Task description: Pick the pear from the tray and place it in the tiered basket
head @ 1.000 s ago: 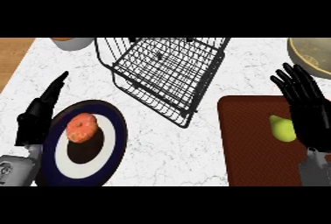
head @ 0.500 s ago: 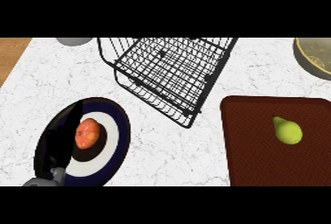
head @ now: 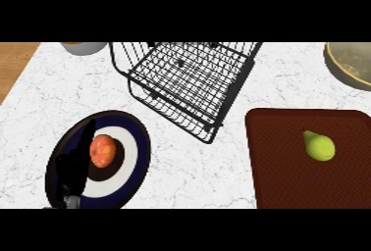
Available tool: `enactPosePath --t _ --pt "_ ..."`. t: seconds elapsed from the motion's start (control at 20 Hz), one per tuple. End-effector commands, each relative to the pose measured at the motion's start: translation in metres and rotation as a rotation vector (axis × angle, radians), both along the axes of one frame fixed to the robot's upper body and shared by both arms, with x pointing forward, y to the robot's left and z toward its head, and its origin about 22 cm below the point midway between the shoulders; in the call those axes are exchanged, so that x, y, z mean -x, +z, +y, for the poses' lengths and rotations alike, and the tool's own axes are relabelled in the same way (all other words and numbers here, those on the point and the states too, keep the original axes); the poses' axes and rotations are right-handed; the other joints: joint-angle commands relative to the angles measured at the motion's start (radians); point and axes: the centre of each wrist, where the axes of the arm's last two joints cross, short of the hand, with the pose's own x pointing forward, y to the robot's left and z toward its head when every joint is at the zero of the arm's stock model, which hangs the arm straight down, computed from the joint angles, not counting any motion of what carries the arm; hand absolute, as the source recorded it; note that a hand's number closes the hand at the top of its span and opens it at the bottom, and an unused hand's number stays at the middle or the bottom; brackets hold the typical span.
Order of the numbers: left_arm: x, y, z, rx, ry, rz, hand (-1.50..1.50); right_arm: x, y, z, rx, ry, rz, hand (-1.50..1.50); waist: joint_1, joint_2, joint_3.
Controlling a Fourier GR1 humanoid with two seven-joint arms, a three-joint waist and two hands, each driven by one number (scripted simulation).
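A yellow-green pear (head: 319, 145) lies on the dark brown tray (head: 290, 181) at the right. The black wire tiered basket (head: 192, 81) stands at the top centre, up and to the left of the tray. My left hand (head: 76, 164) shows at the lower left as straight black fingers over a dark blue plate, far from the pear and holding nothing. My right hand is out of view.
The dark blue plate (head: 138, 132) with a white ring holds a red-orange fruit (head: 103, 150). A grey cup (head: 83, 47) sits at the top left and a round bowl (head: 353, 63) at the top right. Wooden surface (head: 14, 63) borders the counter's left edge.
The left hand sank toward the lower edge. The right hand, which hovered open over the tray near the pear, has left the view. The pear has not moved.
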Motion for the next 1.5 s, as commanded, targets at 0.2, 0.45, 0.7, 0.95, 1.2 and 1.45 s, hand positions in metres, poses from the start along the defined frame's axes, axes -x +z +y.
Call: enactPosePath --t 0.2,0.45,0.7,0.95,1.2,1.45 --pt "0.01 -0.016 -0.006 0.009 -0.024 0.075 0.0 -0.023 0.05 0.033 0.215 0.273 0.502 -1.5 0.02 0.006 -0.006" --pt "0.008 -0.017 -0.007 0.007 -0.017 0.064 0.0 -0.039 0.058 0.076 0.376 0.319 0.68 -1.5 0.015 0.006 -0.005" --pt "-0.002 -0.009 -0.001 0.004 -0.019 0.071 0.0 -0.065 0.046 0.119 0.42 0.299 0.699 -1.5 0.013 0.007 -0.003" --pt "0.011 -0.019 -0.029 0.033 -0.017 0.069 0.0 -0.068 0.018 0.125 0.458 0.315 0.753 -1.5 0.002 0.005 -0.002" --pt "0.004 -0.009 -0.019 0.001 -0.008 0.068 0.0 -0.077 -0.002 0.142 0.538 0.351 0.879 -1.5 0.01 0.006 -0.002" --pt "0.006 -0.012 -0.017 0.03 -0.021 0.077 0.0 -0.08 -0.009 0.161 0.567 0.362 0.974 -1.5 0.002 0.004 -0.003"
